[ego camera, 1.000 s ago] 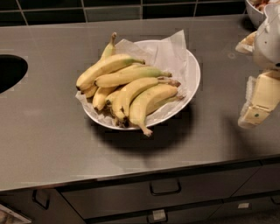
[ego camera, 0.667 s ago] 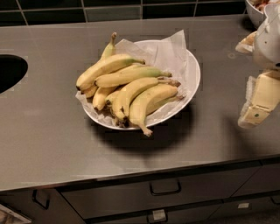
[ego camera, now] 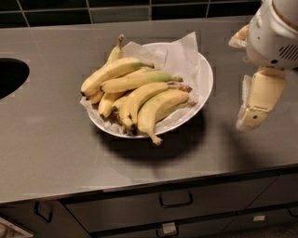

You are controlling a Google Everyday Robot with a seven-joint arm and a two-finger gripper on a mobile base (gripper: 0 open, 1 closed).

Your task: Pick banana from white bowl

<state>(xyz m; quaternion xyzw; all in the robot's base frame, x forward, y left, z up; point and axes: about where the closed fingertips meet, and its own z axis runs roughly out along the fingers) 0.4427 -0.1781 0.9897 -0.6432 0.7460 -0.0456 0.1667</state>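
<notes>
**Banana pick, judged to be at its outset.** Nearest, dark drawer fronts (ego camera: 174, 200) are seen beneath the grey countertop (ego camera: 51, 148); on it the white bowl (ego camera: 205, 93) is set, lined with crumpled white paper (ego camera: 179, 53) and filled with a pile of bananas; the banana (ego camera: 116, 70) is laid across the top of the pile, towards the rear, with its dark blunt tip to the left and its faintly green stem end to the right; it is long, thick, gently curved and plain yellow, and is rested against a greener banana (ego camera: 139, 81); a small thin banana (ego camera: 115, 51) with an upright stem is tucked behind it. The gripper (ego camera: 258, 100) is hung to the right of the bowl, well apart from it; it is open; nothing is seen held in it. No step of the pick is judged done; approach, grasp and lift are all left. Dark tiles (ego camera: 121, 14) are shown at the back.
</notes>
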